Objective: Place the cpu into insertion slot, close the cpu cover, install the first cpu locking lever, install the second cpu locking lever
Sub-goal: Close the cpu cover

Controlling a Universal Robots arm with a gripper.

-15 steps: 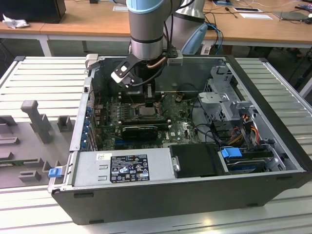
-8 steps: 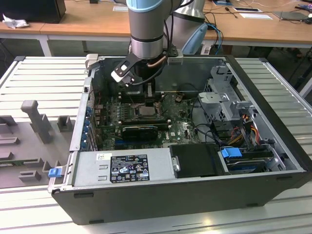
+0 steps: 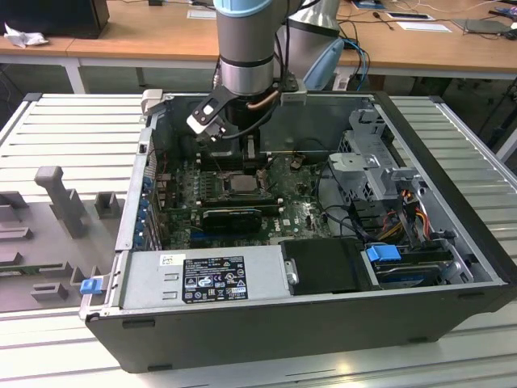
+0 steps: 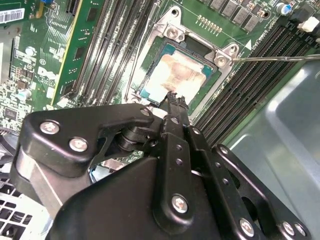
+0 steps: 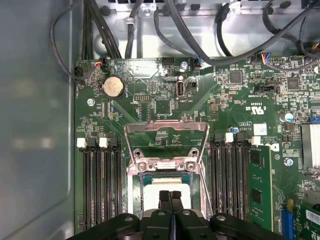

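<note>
Small square silvery-grey chip (image 4: 175, 75) lies in the black-rimmed square socket (image 4: 196, 47) on the green motherboard (image 5: 165, 105), between banks of long black memory slots (image 5: 100, 185). The grey metal frame cover (image 5: 167, 127) stands swung open beside the socket, and the black gripper (image 5: 170, 196) hangs just above the chip.
</note>
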